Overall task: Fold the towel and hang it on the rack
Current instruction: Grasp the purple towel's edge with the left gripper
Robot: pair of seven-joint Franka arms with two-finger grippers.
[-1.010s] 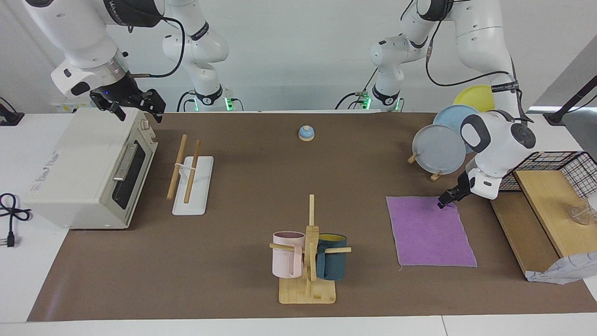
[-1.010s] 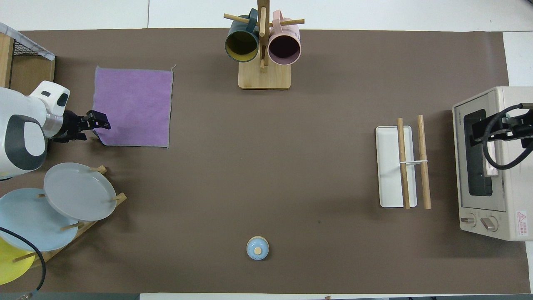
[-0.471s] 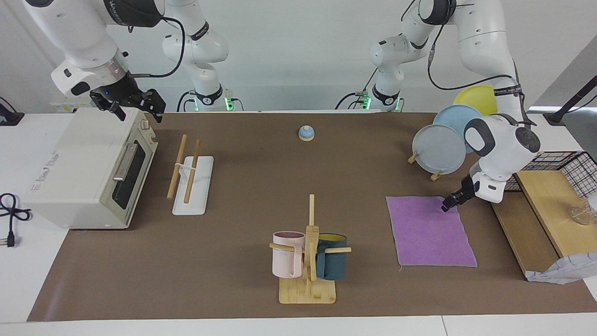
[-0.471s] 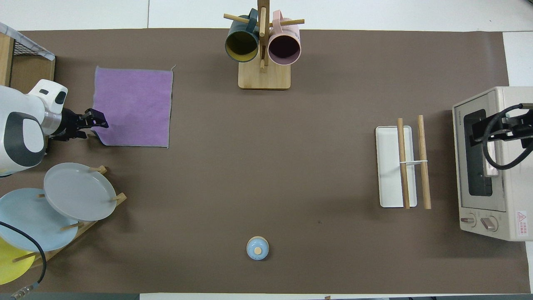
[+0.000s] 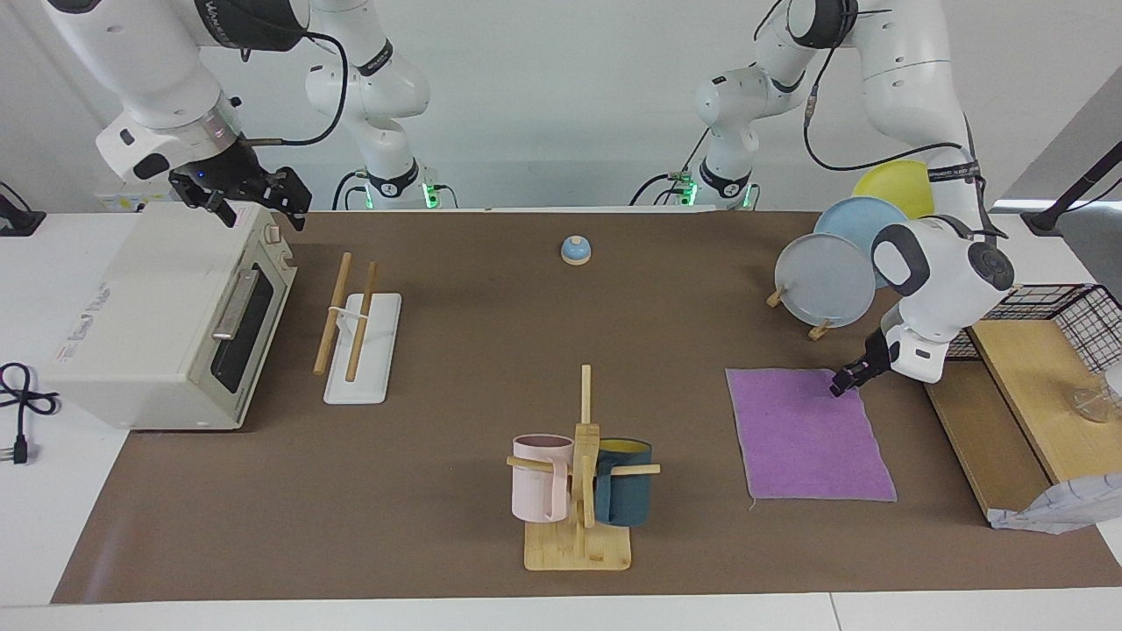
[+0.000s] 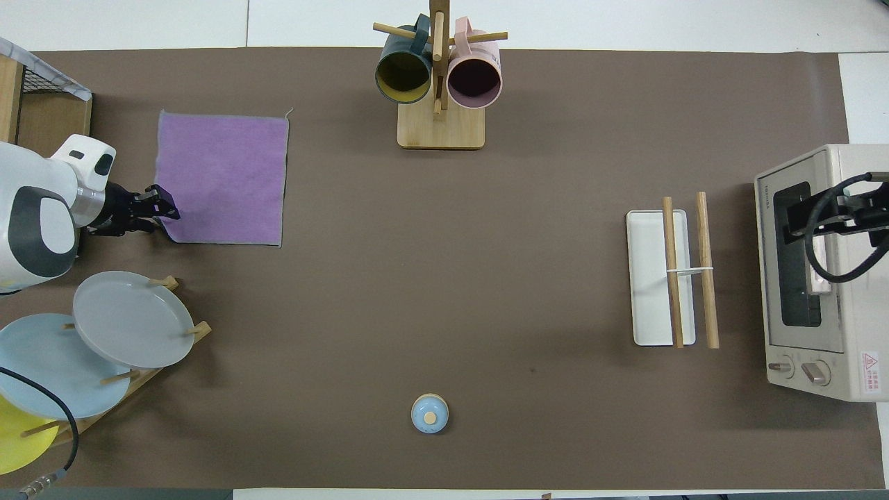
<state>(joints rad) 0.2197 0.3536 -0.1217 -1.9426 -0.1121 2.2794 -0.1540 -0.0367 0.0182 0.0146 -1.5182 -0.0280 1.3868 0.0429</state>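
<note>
Purple square cloth towel lies flat on your brown table mat, toward the left arm's end, purple face up. Your left gripper is down at the towel's corner nearest the robots, on the side by the wooden shelf. Its dark fingers are closing, still about half open, at the cloth's edge, but you cannot tell whether they pinch it.

Your rack, a white rectangular base carrying two parallel light wooden rods, sits bare toward the right arm's end, well apart from the towel and just beside the white toaster oven. Your right gripper hangs over the oven's top, its arm waiting, with its jaws spread apart and holding nothing.

Between towel and rack, farther from the robots, stands the wooden mug tree with a pink mug and a dark teal mug. Nearer to the robots than the towel is the wooden plate stand with grey, blue and yellow plates.
</note>
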